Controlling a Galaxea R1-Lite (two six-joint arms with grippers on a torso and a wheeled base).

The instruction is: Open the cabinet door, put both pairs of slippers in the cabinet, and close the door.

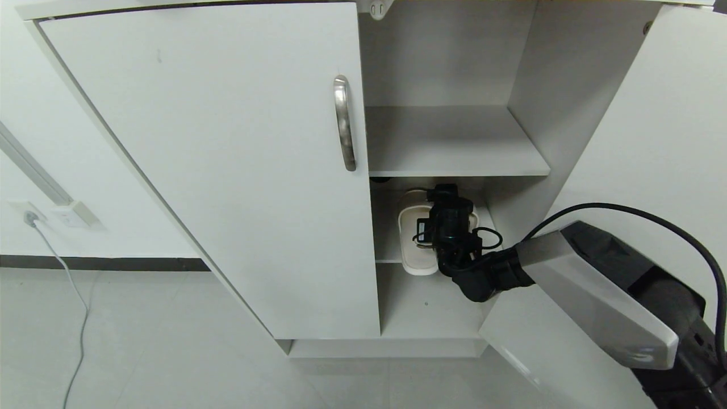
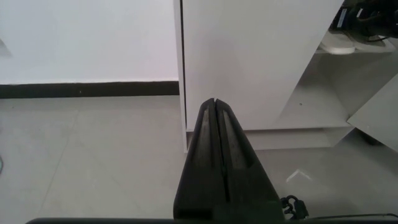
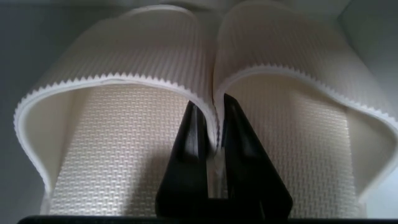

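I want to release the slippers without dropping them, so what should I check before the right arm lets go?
1. Right door open: ok.
2. Right jaws shut on both slippers at their inner edges: ok.
3. Slippers inside the cabinet, at the lower shelf: ok.
4. Slippers resting flat on that shelf, heels behind its front edge: cannot tell.
5. Left jaws shut, away from the cabinet: ok.

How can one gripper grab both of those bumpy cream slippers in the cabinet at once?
Probably by pinching the touching inner edges of the cream ribbed slippers, coming from their open heel end at the front of the white cabinet. They lie side by side, so both thin walls fit in one pinch, as the right gripper holds them now.
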